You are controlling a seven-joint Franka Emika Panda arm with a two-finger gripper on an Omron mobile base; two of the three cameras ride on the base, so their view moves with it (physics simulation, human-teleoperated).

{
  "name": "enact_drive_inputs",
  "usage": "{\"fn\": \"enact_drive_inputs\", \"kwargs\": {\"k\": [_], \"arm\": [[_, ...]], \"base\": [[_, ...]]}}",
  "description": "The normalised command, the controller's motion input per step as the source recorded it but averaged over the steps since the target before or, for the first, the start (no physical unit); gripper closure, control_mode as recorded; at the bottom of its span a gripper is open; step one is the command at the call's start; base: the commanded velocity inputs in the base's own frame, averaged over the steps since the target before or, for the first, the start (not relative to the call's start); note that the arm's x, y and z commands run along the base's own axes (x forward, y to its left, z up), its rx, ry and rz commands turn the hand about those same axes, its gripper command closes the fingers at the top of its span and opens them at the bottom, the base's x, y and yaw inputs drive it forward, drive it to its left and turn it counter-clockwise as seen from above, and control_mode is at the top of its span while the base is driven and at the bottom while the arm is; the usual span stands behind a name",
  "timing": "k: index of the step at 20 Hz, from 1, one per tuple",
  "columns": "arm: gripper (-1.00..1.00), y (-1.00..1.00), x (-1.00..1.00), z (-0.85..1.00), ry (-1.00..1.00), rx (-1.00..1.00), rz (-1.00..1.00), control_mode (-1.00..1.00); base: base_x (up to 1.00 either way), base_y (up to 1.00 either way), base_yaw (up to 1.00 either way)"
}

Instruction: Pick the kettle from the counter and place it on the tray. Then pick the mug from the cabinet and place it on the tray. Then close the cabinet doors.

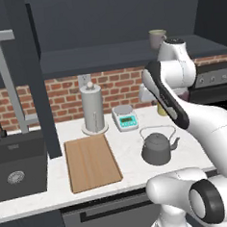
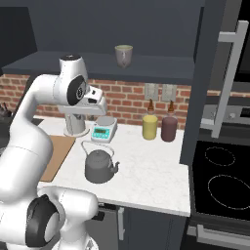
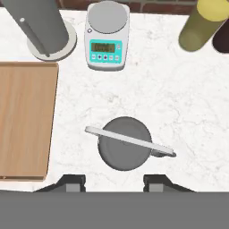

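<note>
Left base view: we see the kettle (image 1: pixel 157 148) on the counter (image 1: pixel 128 155), just right of the tray (image 1: pixel 91 161); tall silver cylinder (image 1: pixel 92 109) and scale (image 1: pixel 125 117) behind. Mug (image 1: pixel 157 38) on the cabinet (image 1: pixel 106 55) shelf, door (image 1: pixel 33 78) open.

Right base view: yellow canister (image 2: pixel 150 126) and maroon canister (image 2: pixel 169 128) stand well right of the kettle, clear of it.

Hand view: gripper (image 3: pixel 114 182) above the kettle, jaws roughly half open, holding nothing; the wire handle runs diagonally across the lid.

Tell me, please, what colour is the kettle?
Dark grey; the kettle shows best in the left base view.
</note>
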Motion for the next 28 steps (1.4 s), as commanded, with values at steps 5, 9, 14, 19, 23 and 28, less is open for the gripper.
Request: {"fn": "enact_drive_inputs", "kwargs": {"k": [5,9,14,19,23,28], "arm": [[-1.0,0.0,-0.22,0.0,-0.15,-0.02,0.0,-1.0],[-1.0,-0.06,-0.75,-0.02,-0.72,-0.12,0.03,-1.0],[-1.0,-0.31,-0.75,0.22,-0.99,-0.16,0.07,-1.0],[-1.0,-0.45,-0.19,0.74,-0.65,-0.03,0.02,-1.0],[-1.0,-0.55,0.46,0.81,-0.24,0.03,0.09,-1.0],[-1.0,-0.31,0.95,0.41,-0.01,0.12,0.17,-1.0]], "base": [[0.0,0.0,0.0],[0.0,0.0,0.0],[0.0,0.0,0.0],[0.0,0.0,0.0],[0.0,0.0,0.0],[0.0,0.0,0.0]]}}
